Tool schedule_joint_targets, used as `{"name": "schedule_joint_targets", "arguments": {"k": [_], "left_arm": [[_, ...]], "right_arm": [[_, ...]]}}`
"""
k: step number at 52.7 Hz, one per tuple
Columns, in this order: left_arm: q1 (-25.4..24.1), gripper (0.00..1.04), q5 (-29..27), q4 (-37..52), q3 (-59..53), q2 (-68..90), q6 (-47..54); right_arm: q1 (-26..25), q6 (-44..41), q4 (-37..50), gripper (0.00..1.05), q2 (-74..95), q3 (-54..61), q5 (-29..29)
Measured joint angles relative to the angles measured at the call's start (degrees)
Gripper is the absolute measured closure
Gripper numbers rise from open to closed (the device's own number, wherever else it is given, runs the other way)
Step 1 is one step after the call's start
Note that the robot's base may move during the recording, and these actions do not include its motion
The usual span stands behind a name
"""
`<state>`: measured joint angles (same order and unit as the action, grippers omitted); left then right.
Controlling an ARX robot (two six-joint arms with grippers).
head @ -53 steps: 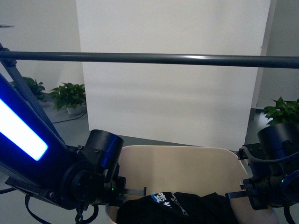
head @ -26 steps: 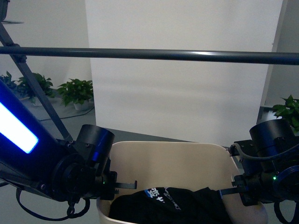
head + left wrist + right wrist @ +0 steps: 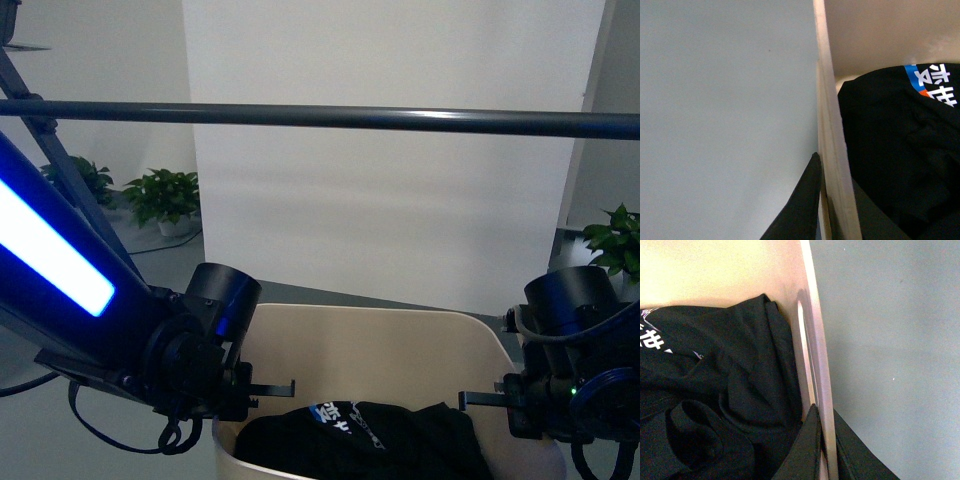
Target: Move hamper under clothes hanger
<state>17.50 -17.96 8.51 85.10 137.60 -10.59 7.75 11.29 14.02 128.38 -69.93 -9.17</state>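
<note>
Nearest the camera, the left fingers (image 3: 272,387) are closed on the left short wall of the hamper (image 3: 400,350). In the left wrist view one dark finger (image 3: 800,210) lies against the outside of the cream rim and the other sits inside it. The right fingers (image 3: 480,399) grip the opposite short wall the same way, with one finger (image 3: 807,447) inside by the slot handle (image 3: 801,340) and its partner outside the rim. A crumpled black garment (image 3: 370,445) with a blue and white print lies in the hamper, reaching both short walls. The hamper stands on the grey floor (image 3: 725,100), low in the middle of the front view. The round dark bar of the clothes hanger (image 3: 320,115) crosses above and beyond it from side to side. Whether the hamper sits straight beneath the bar cannot be told. Farther back is a white panel (image 3: 390,200), with a potted plant (image 3: 165,195) on the floor to its left and another plant (image 3: 615,235) to its right.
</note>
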Motion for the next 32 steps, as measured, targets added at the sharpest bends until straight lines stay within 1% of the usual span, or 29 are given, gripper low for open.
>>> {"name": "schedule_joint_targets", "arguments": {"k": [7, 20, 32], "left_arm": [[0.0, 0.98, 0.1, -2.2, 4.3, 3.4, 0.5], [0.0, 0.98, 1.5, -2.1, 11.3, 12.1, 2.1], [0.0, 0.98, 1.7, -2.5, 13.6, 14.6, 1.8]], "right_arm": [[0.0, 2.9, -1.7, 1.02, 3.6, -2.6, 0.1], [0.0, 4.7, -3.4, 1.02, 9.4, -6.8, -0.9], [0.0, 5.5, -3.5, 1.02, 11.5, -8.1, -1.3]]}}
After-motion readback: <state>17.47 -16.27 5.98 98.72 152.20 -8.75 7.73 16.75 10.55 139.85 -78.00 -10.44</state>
